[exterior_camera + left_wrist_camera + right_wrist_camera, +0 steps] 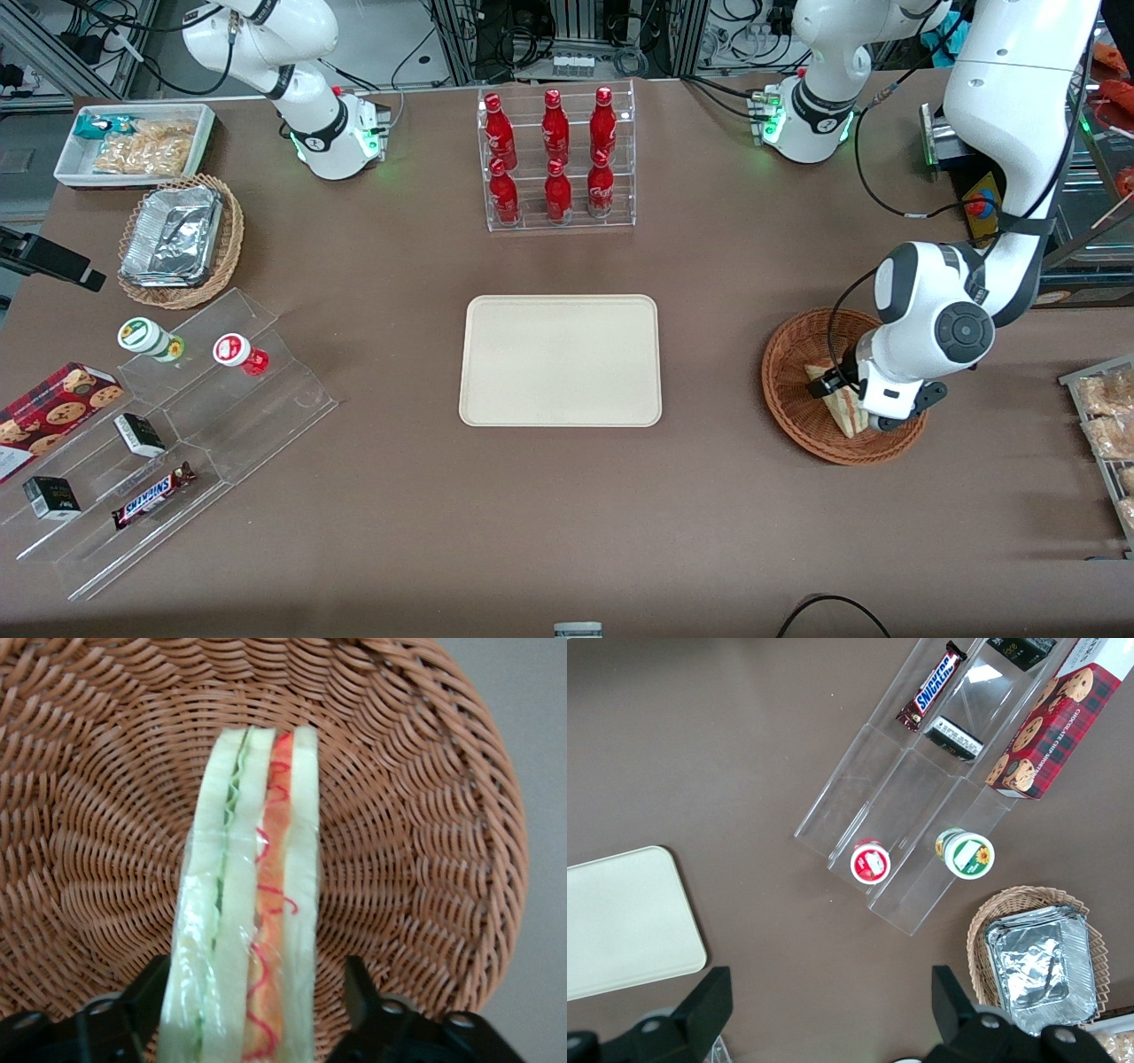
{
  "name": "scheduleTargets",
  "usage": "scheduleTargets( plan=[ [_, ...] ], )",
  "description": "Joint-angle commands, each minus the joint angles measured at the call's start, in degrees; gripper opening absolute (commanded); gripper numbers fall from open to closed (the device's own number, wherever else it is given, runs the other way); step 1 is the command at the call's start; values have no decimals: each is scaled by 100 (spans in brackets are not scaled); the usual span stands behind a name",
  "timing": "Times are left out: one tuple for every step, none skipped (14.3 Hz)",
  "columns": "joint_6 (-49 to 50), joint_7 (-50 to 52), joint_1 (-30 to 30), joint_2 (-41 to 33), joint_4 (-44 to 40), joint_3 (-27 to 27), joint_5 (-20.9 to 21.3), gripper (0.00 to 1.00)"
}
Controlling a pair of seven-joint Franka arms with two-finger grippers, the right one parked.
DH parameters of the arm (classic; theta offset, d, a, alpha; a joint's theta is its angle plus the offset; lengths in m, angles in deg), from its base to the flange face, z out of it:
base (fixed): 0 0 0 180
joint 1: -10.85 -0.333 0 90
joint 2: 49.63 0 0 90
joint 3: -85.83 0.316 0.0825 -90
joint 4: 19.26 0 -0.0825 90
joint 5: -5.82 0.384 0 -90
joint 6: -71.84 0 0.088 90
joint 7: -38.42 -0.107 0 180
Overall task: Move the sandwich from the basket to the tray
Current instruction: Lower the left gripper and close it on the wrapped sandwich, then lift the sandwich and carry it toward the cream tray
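Note:
The sandwich (843, 411), a wrapped wedge of white bread with green and red filling, stands on edge in the reddish-brown wicker basket (791, 354) toward the working arm's end of the table. My left gripper (861, 400) is down inside the basket over the sandwich. In the left wrist view the sandwich (252, 904) runs between the two black fingers (363, 992); the gripper (255, 979) is open, one finger at the wrap and a small gap at the other. The basket weave (425, 815) fills that view. The cream tray (560, 361) lies bare mid-table; it also shows in the right wrist view (620, 921).
A clear rack of red bottles (556, 159) stands farther from the front camera than the tray. A wire rack of bagged pastries (1107, 416) is at the table edge beside the basket. An acrylic snack stand (168, 425), a tan basket of foil trays (177, 239) and a white bin (133, 142) lie toward the parked arm's end.

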Motion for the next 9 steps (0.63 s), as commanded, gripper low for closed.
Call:
scheduleTargets(
  plan=[
    [-45, 70, 5, -52, 9, 12, 23, 22],
    [-19, 61, 5, -87, -26, 3, 23, 16],
    [-2, 43, 31, -105, -61, 3, 31, 16],
    [42, 17, 92, -166, -88, 3, 92, 15],
    [321, 34, 258, -201, -314, -14, 258, 14],
    [942, 43, 504, -201, -708, -15, 443, 14],
    [1548, 60, 784, -149, -1199, -32, 540, 14],
    [2128, 87, 1170, -62, -1718, -41, 541, 14],
    [2421, 96, 1513, 61, -2080, -41, 515, 14]
  ],
)
